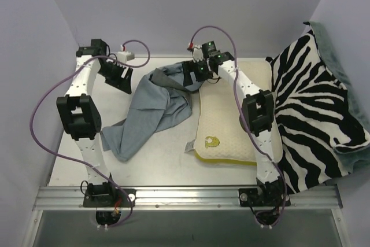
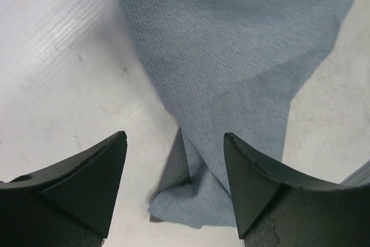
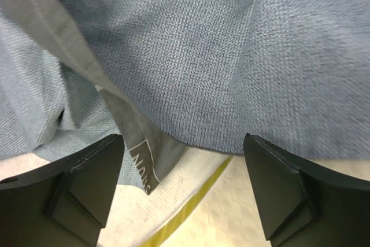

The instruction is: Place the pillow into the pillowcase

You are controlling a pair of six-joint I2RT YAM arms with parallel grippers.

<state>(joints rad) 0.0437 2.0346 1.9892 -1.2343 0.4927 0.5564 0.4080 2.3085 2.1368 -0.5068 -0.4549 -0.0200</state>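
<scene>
Since the pillowcase (image 1: 153, 111) is limp, light cloth, it should bunch and slide rather than hold any shape. I would take it by the hem of its mouth (the darker grey lining showing at the pillow's far left corner looks like that edge, though I cannot be sure). It lies crumpled on the bench (image 1: 162, 166) just left of the pillow (image 1: 222, 114), its far end draped onto that corner. The pillow, flat on the bench, looks soft, springy and bulky, so a corner or its yellow edge seems the best hold. The right gripper (image 3: 182, 143) hovers spread over the cloth at that corner, pinching nothing. The left gripper (image 2: 173, 143), also spread and empty, hangs left of the pillow above a fold of the pillowcase.
</scene>
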